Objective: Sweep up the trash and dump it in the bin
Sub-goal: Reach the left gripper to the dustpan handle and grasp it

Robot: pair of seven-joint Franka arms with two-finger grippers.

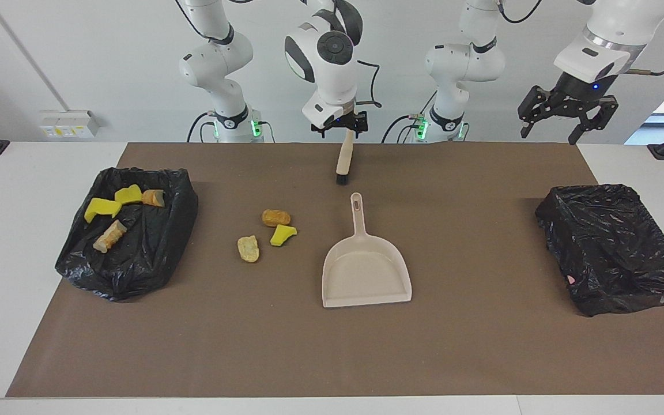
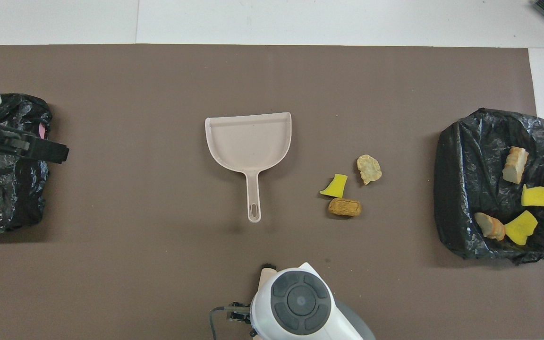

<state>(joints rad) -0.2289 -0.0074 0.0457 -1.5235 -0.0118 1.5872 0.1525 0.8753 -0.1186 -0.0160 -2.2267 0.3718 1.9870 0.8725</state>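
Three pieces of trash lie on the brown mat: an orange-brown lump (image 1: pixel 275 217) (image 2: pixel 344 207), a yellow scrap (image 1: pixel 283 234) (image 2: pixel 335 185) and a pale lump (image 1: pixel 248 249) (image 2: pixel 369 168). The black-lined bin (image 1: pixel 159 253) (image 2: pixel 446 189) at the right arm's end holds several more pieces. Beside the loose trash lies the beige dustpan (image 1: pixel 366 271) (image 2: pixel 248 139), with nothing in it and its handle toward the robots. The beige brush (image 1: pixel 343 164) lies nearer to the robots than the dustpan. My right gripper (image 1: pixel 342 128) hangs open over the brush handle's end. My left gripper (image 1: pixel 548 129) waits open, raised at the left arm's end.
A second black bag-covered box (image 1: pixel 614 248) (image 2: pixel 7 198) sits at the left arm's end of the mat, under the left gripper. The mat's edge farthest from the robots (image 2: pixel 272 46) borders white tabletop.
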